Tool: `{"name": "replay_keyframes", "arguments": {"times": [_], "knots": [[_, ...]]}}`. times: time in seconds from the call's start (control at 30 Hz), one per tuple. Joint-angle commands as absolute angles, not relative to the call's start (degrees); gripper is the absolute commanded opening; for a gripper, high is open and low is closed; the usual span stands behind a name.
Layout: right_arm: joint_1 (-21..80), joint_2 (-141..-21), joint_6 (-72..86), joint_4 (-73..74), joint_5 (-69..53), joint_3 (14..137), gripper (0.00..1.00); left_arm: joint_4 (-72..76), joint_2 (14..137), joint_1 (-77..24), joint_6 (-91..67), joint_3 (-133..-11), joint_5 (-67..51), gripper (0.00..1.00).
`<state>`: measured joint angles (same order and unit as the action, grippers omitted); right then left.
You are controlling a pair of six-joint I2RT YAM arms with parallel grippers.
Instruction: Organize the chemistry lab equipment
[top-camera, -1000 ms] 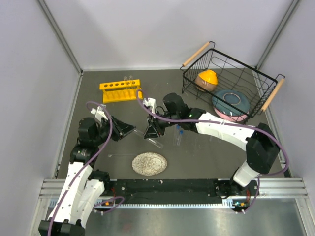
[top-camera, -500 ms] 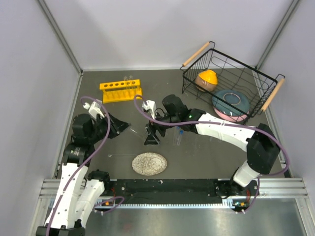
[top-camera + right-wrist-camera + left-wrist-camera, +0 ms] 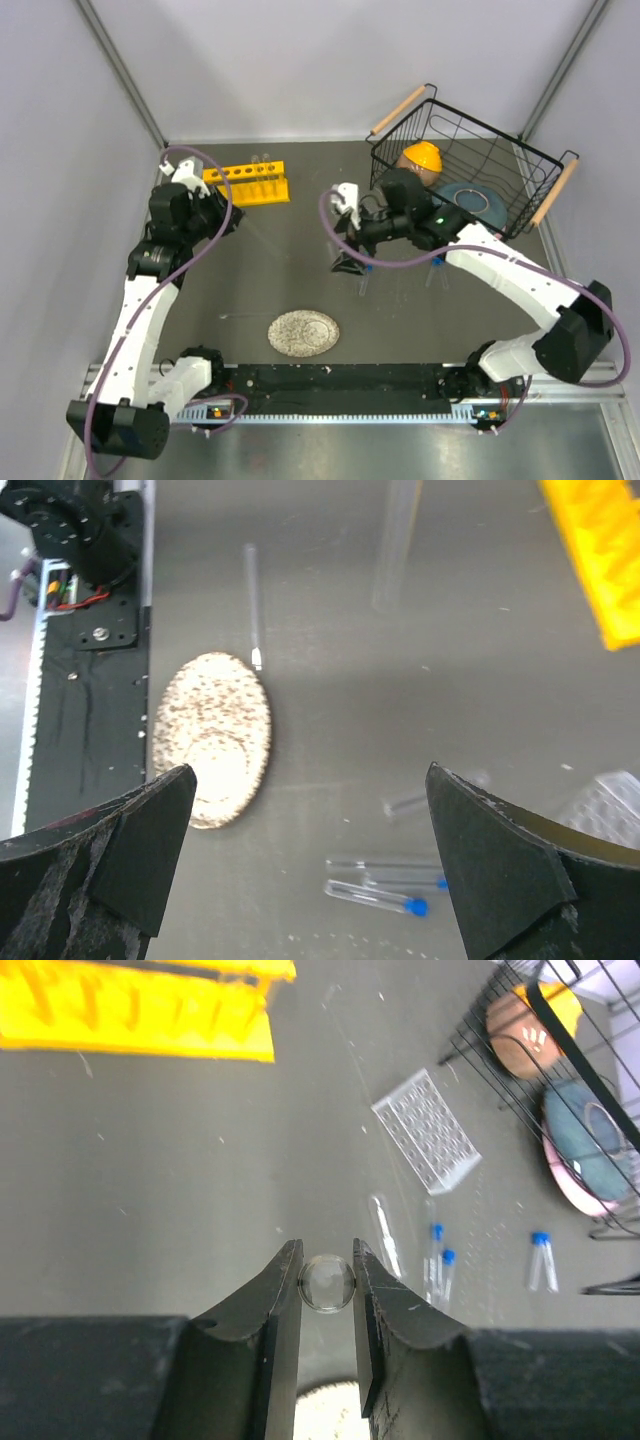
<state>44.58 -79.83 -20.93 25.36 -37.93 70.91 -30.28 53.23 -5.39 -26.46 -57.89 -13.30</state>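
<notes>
Within the last 1 s the 2 arms, which had been close together over the middle of the table (image 3: 290, 215), drew apart. The left hand (image 3: 327, 1260) swung up toward the yellow rack (image 3: 246, 183) and was clamped on a glass test tube (image 3: 327, 1283), seen end-on as a clear ring pinched between both fingers. The right hand (image 3: 310, 770) pulled back toward the basket side and hung over the table with its fingers spread wide and nothing between them.

That left the tube in the left hand's care, off the table and near the rack but not yet over a hole; seating it upright looked like the step in hand. Much remained: 4 blue-capped vials (image 3: 437, 1260) lay loose near the clear grid rack (image 3: 427, 1130), and another tube (image 3: 252, 600) lay beside the speckled plate (image 3: 215, 740).
</notes>
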Motion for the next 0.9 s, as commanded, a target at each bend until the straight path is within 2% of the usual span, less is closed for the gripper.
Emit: {"name": "replay_keyframes", "arguments": {"times": [0.0,0.27,0.47,0.87], "knots": [[36.94,-74.46,-25.14,26.72,-44.81,69.62,0.99,-22.86,58.08,-5.18,-18.83,-64.32,-5.90,0.00],[30.15,-68.73,-27.41,24.17,-51.67,58.81,0.99,-15.48,70.13,-5.19,-13.45,-72.33,1.65,0.00],[25.59,-67.77,-28.56,23.82,-54.84,56.61,0.99,-11.43,78.65,-5.19,-10.37,-77.86,7.46,0.00],[24.52,-66.71,-30.59,24.70,-56.16,55.63,0.99,-12.56,91.93,-5.19,-7.38,-90.52,8.44,0.00]]}}
